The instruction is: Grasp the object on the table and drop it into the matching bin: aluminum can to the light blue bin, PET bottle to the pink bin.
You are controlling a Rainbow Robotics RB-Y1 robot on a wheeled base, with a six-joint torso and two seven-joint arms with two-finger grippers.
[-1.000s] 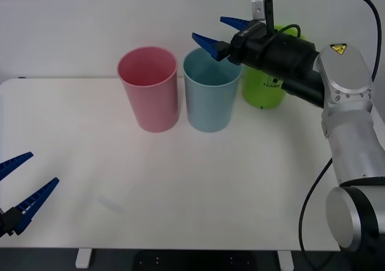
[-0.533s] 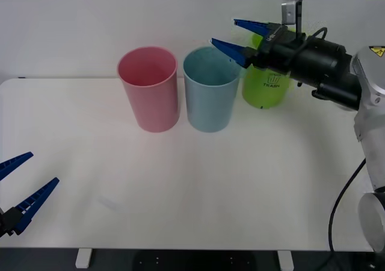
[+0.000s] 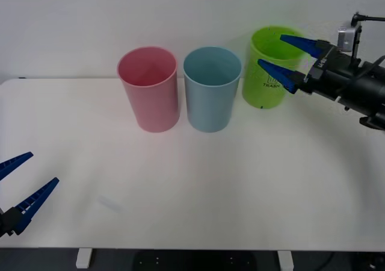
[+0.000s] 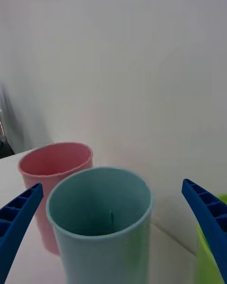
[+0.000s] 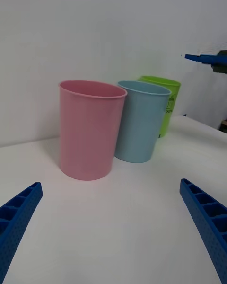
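Three bins in row at far side of table: one pink bin, one light blue bin, one lime green bin marked TRASH. Bins stand upright, just beside each other. Something dark low inside light blue bin in right wrist view, cannot tell what.

Right gripper: in air before lime green bin, fingers spread, holding nothing.

Left gripper: in air at near left table edge, fingers spread, holding nothing.
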